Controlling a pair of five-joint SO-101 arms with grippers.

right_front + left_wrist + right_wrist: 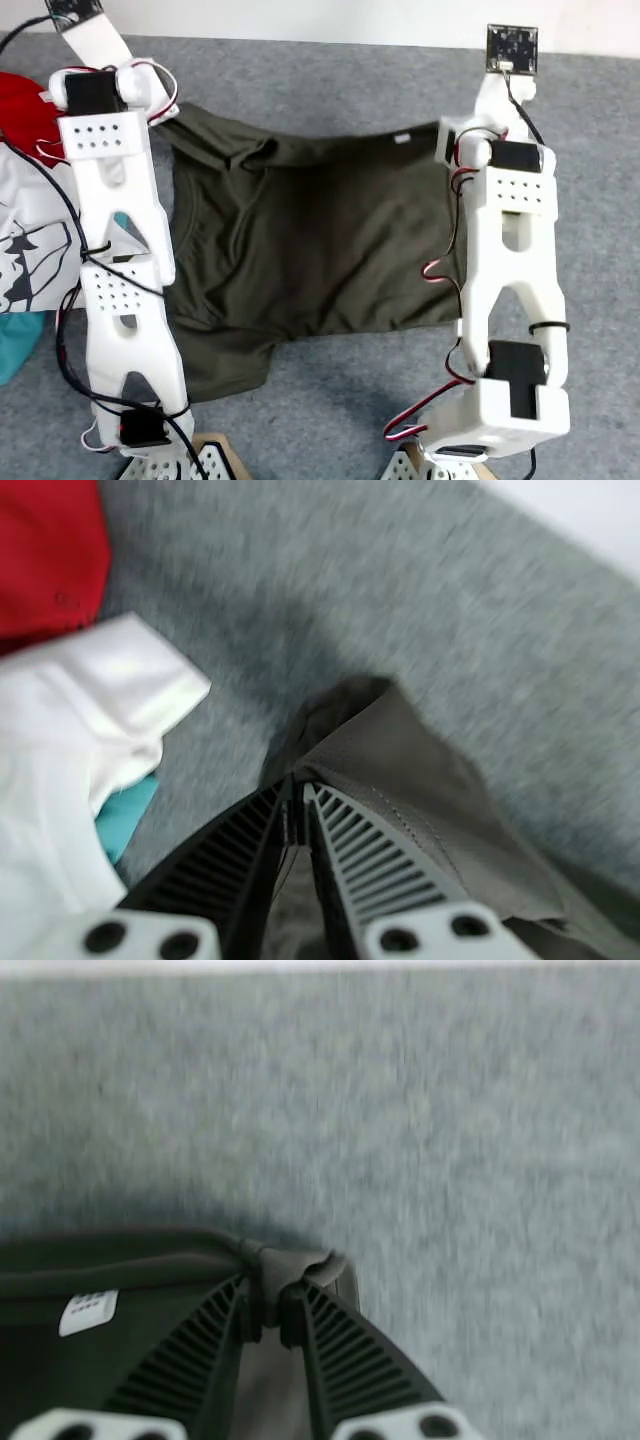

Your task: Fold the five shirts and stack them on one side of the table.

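A dark olive shirt (320,240) lies spread across the grey table between the two arms, its far edge lifted at both corners. In the left wrist view my left gripper (298,802) is shut on a far corner of the olive shirt (400,750), which rises in a peak from the table. In the right wrist view my right gripper (265,1305) is shut on the bunched edge of the olive shirt (120,1280) near its white label (88,1311). In the high view the left arm (115,230) covers the shirt's left side and the right arm (510,250) its right side.
A pile of other shirts lies at the table's left edge: a red one (25,115), a white printed one (25,240) and a teal one (18,340). Grey table (340,80) stretches beyond the olive shirt up to a white wall.
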